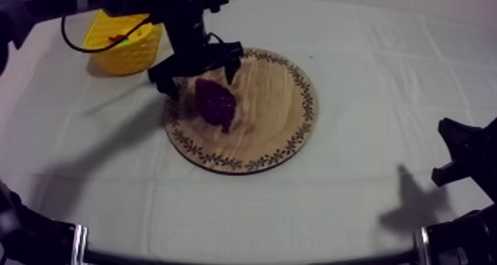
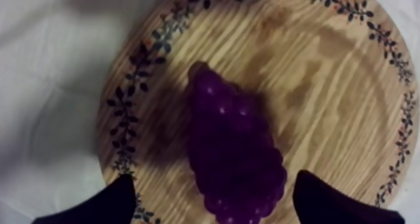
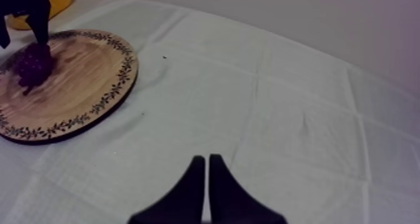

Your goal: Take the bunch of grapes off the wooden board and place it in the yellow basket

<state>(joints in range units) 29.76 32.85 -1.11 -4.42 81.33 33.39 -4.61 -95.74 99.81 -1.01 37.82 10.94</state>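
From above: low at the right, right gripper (image 1: 455, 153) over the cloth (image 1: 355, 201); farther in, left gripper (image 1: 198, 74) above the board (image 1: 281, 112), just over the grapes (image 1: 215, 103); basket (image 1: 126, 42) near the board's far-left side. From the left wrist: fingers (image 2: 100, 204) wide apart, grapes (image 2: 234, 145) lying on the board (image 2: 325, 76) between them, not gripped. From the right wrist: fingers (image 3: 222, 195) pressed together in a narrow wedge, holding nothing; board (image 3: 69, 95) with grapes (image 3: 32, 64) well off.
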